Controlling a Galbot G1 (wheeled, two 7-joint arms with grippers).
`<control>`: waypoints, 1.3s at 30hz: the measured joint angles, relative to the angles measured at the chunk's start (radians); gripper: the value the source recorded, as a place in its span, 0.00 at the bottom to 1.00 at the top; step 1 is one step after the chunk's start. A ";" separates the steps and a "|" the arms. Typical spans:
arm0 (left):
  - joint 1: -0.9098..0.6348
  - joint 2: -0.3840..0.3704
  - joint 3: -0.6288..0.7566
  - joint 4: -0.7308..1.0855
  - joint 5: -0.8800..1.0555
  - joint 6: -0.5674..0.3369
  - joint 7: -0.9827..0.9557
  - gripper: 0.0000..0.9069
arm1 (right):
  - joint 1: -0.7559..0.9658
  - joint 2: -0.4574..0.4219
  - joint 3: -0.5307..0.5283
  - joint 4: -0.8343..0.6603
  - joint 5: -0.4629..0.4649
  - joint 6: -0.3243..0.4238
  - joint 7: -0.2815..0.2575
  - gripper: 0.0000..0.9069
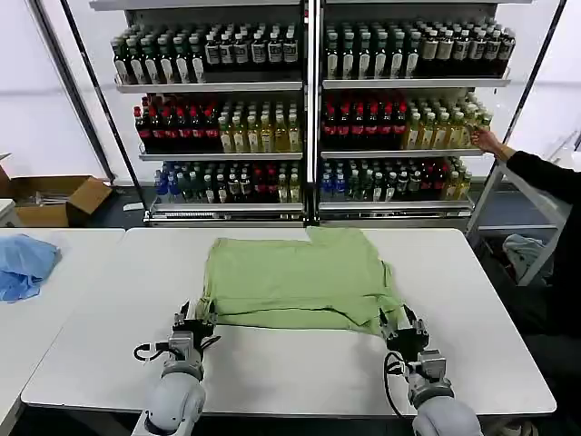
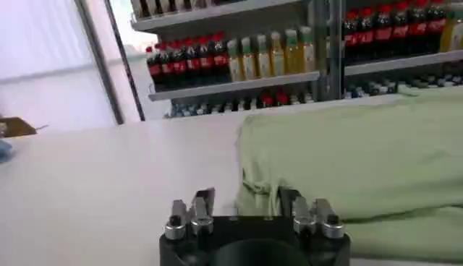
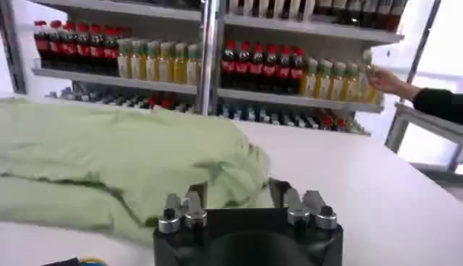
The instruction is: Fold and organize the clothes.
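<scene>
The light green shirt (image 1: 295,282) lay spread on the white tabletop (image 1: 272,363), folded into a rough rectangle, with its far edge toward the shelves of bottles (image 1: 309,109) and its near edge toward the robot. No collar or print showed on the side that faced up.

The left gripper (image 1: 195,318) sat low over the tabletop at the shirt's near left corner. In the left wrist view, its fingers (image 2: 205,204) stood apart, with the wrinkled corner of the shirt (image 2: 362,159) just ahead of them and reaching toward the gap; they held nothing.

The right gripper (image 1: 399,324) sat at the near right corner in the same way. In the right wrist view, its fingers (image 3: 289,199) were also spread, and the bunched edge of the shirt (image 3: 123,166) lay just beside one of them. Whether the cloth touched that finger could not be told.

A light blue cloth (image 1: 23,263) lay crumpled on the neighbouring tabletop to the left, well apart from the shirt. A cardboard box (image 1: 54,200) stood on the floor beyond it.
</scene>
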 measured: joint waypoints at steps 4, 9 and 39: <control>-0.006 -0.003 0.002 0.015 -0.006 0.011 -0.004 0.12 | -0.002 0.010 -0.002 -0.013 0.030 -0.016 0.011 0.03; -0.018 -0.003 0.004 0.033 -0.017 0.021 -0.004 0.03 | 0.006 0.016 -0.010 -0.027 0.068 -0.020 0.017 0.00; 0.085 0.044 -0.020 -0.076 -0.125 0.065 0.044 0.02 | -0.138 -0.021 0.011 0.097 0.091 0.015 -0.016 0.00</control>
